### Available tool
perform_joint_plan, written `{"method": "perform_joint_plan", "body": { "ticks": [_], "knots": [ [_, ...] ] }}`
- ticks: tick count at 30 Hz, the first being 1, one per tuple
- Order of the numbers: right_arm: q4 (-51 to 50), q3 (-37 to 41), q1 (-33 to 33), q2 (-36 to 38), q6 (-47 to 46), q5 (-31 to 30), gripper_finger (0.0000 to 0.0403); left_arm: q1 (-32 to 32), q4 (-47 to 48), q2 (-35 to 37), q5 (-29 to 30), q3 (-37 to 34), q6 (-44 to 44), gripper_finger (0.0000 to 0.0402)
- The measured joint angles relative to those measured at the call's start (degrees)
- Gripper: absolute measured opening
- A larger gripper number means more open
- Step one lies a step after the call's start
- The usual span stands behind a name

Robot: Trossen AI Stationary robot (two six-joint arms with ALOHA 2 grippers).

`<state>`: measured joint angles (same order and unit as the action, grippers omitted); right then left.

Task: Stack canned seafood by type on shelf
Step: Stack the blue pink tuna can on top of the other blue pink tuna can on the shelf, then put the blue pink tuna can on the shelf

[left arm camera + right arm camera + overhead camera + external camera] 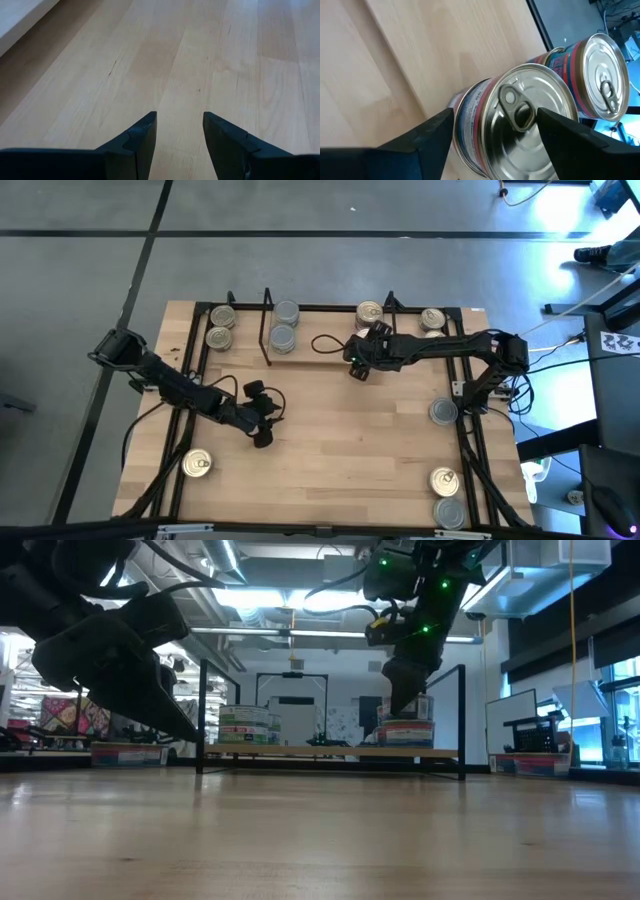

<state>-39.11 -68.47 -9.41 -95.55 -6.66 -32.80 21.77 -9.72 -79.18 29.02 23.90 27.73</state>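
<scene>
Nearest me, one tin sits at the near-left of the table, and three more lie along the right edge. My left claw hangs just above bare wood left of the table's middle, fingers apart with nothing between them. Farther back, my right claw is over the shelf, fingers spread either side of a pull-ring tin on a stack; whether they press it I cannot tell. Other tins stand on the shelf, with two at far left.
</scene>
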Motion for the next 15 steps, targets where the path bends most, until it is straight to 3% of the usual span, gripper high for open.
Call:
{"method": "perform_joint_plan", "body": {
  "ticks": [7,15],
  "knots": [
    [-6.5,-3.88,1.75,-0.02,-0.33,-0.89,0.0282,-0.01,0.02,0.0,0.0,0.0,0.24,0.0158],
    [-5.25,-5.88,12.13,-0.02,-1.49,3.4,0.0282,0.01,0.0,0.0,0.0,0.0,0.52,0.0158]
  ]
}}
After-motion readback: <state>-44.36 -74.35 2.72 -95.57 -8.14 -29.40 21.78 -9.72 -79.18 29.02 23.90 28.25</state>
